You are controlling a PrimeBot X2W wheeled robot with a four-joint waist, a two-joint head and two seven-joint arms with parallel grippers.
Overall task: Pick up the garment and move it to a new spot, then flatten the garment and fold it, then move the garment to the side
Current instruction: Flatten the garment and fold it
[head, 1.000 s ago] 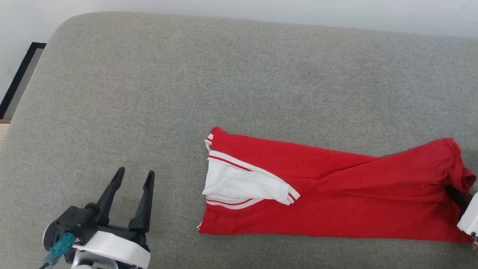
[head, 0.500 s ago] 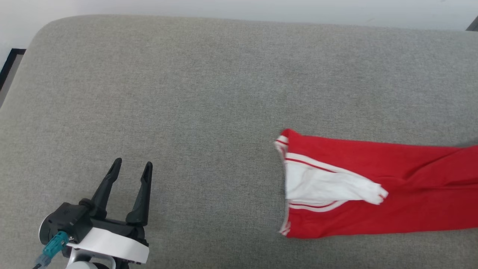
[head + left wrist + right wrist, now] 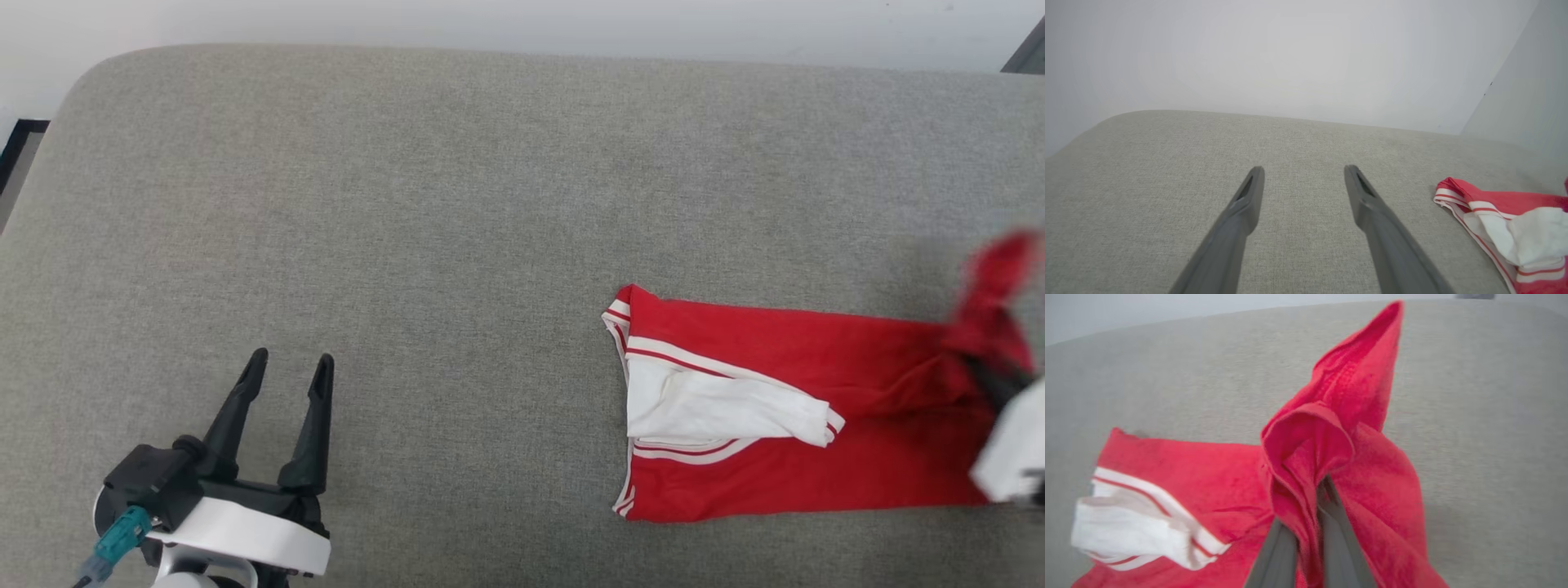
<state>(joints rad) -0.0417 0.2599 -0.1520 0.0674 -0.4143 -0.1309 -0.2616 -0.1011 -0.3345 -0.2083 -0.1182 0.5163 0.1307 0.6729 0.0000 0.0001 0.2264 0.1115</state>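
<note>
The right gripper [image 3: 1319, 498] pinches the soft red jersey shirt [image 3: 775, 384] at its right end, lifting a fold off the grey fabric cushion [image 3: 408, 204], while the left gripper [image 3: 287, 369] hovers spread apart at the near left.

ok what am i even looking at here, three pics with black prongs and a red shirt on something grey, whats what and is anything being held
It is a two-armed robot, and each arm ends in a claw with two long dark fingers. The wide picture comes from a camera on its head, looking down at a grey cushioned surface. The other two come from cameras on its wrists, each looking along that arm's own fingers.

The left claw is at the lower left of the head view, open and holding nothing; its wrist picture shows bare cushion between the fingers.

A red shirt with a white sleeve lies on the cushion, folded into a long strip. The right claw is shut on the shirt's far end and has that end bunched up off the surface.
</note>
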